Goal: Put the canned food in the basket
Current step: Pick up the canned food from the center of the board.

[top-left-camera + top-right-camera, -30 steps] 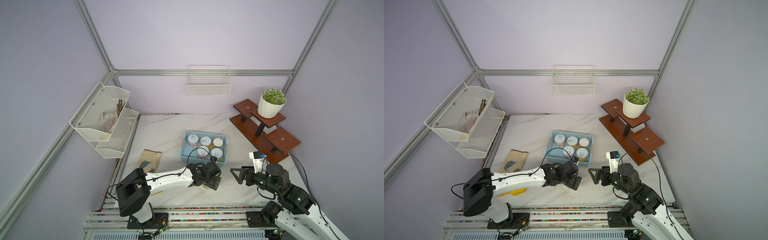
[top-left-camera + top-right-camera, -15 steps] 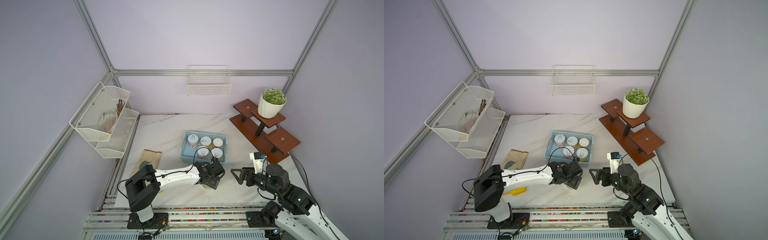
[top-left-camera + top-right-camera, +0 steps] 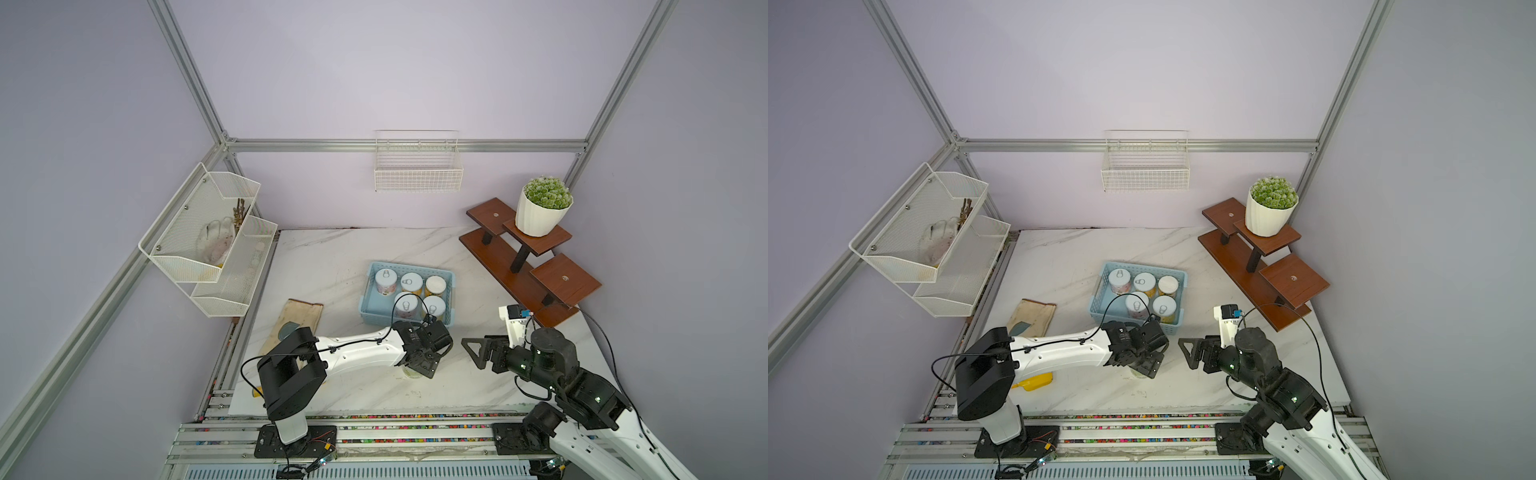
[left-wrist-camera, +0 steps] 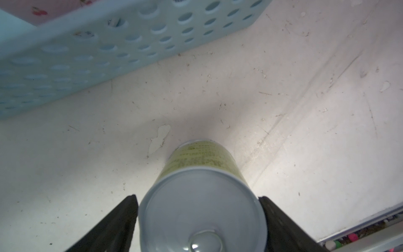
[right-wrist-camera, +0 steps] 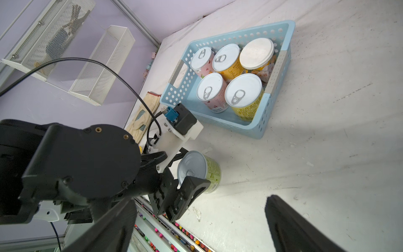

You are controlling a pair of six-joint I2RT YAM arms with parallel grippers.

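My left gripper is open around the green can. In the left wrist view the black fingers stand open on either side of the can just under its silvery lid. The can stands upright on the tabletop, with its base on the marble. It is between the front wall of the basket and the tabletop's front edge, close to the basket but apart from it. In both top views the arm covers most of it, and only a sliver of green can shows under the left gripper.

The basket sits near the middle of the tabletop. Five cans stand upright inside it. Three are along the back wall: a pink one, a yellow one and one with a plain whitish top. The other two are in front, a pink one and a yellow one, at the middle and the right end.

My right gripper hangs above the tabletop to the right of the green can, pointing toward it. Its jaws are spread wide with nothing between them.
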